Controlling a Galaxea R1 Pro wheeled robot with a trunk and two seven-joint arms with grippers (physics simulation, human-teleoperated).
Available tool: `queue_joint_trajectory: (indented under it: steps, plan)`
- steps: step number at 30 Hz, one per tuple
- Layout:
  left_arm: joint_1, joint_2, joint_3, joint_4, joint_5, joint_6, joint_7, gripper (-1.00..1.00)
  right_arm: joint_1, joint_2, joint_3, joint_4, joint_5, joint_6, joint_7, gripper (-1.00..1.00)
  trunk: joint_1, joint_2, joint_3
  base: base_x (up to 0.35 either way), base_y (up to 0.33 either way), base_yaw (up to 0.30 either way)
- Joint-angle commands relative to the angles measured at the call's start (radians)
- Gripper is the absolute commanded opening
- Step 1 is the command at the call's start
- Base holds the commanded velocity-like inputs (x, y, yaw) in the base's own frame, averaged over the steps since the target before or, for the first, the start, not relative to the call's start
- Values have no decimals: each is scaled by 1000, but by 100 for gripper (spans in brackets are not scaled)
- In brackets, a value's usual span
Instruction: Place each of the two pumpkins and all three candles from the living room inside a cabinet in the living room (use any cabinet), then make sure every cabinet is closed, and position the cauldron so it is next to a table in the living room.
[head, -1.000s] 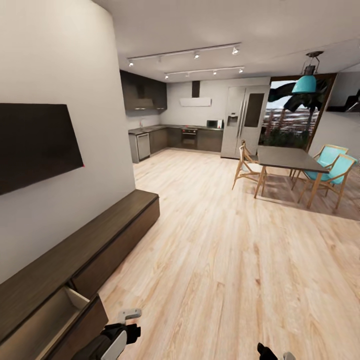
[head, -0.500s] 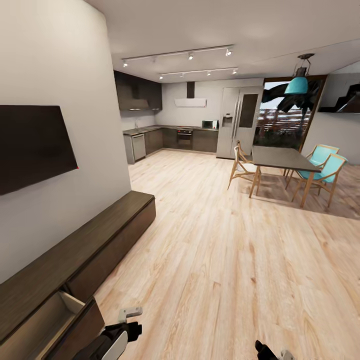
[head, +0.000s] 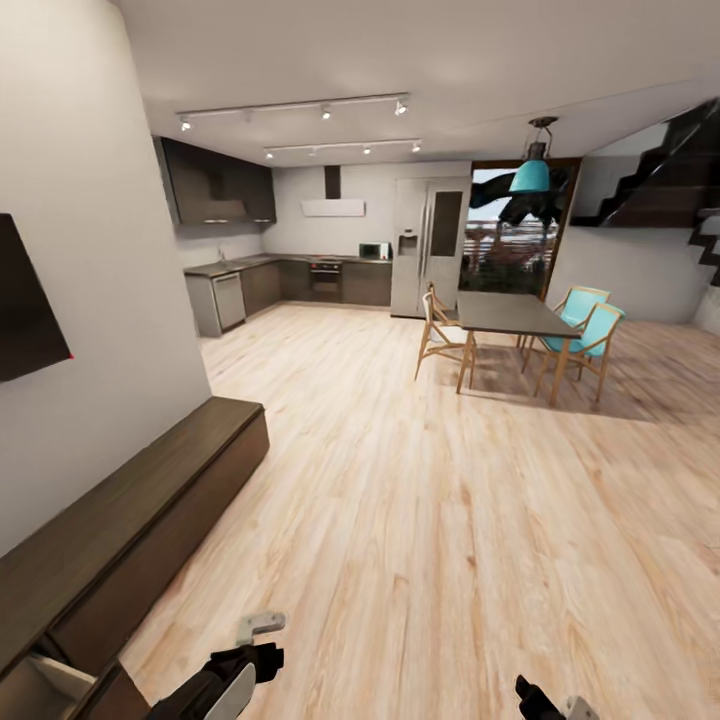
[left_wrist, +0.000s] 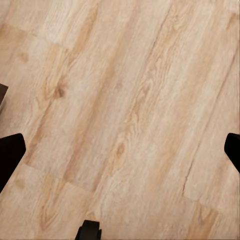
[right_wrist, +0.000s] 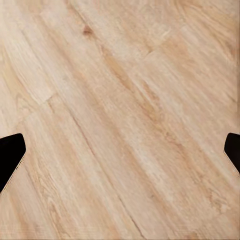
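The robot looks to be travelling with nothing in hand. Both grippers, left (left_wrist: 120, 145) and right (right_wrist: 120, 147), are spread wide over bare floor (head: 430, 520), fingertips at the edges of the wrist views. The cabinet (head: 140, 510) runs along the wall from 10 to 8 o'clock: long, low, dark wood-grain, one drawer (head: 50, 685) at 8 o'clock standing open with a pale inside. The next move should swing toward the remaining items while keeping the left arm clear of that drawer, which must later be shut.
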Motion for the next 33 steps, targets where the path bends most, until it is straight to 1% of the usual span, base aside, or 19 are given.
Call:
queue_joint_trajectory:
  steps: [1,6,11,24,33]
  plan:
    - [-1,1,-6,-2,6,4,8,100,-1,0,5,2,-11,-1,7,100,1,-1,-1,317,-141,-277]
    - [-1,2,-5,-2,7,4,8,100,-1,1,5,2,-11,1,7,100,1,-1,3,318,-134,-277]
    - [-1,2,-1,-2,10,4,8,100,-1,1,5,2,-11,2,7,100,1,-1,6,320,-35,-276]
    - [-1,1,2,-2,12,4,8,100,-1,3,6,2,-10,-3,7,100,1,-1,16,331,-1,-276]
    - [-1,2,1,-2,12,4,8,100,-1,2,6,1,-10,-3,7,100,1,-1,22,332,64,-276]
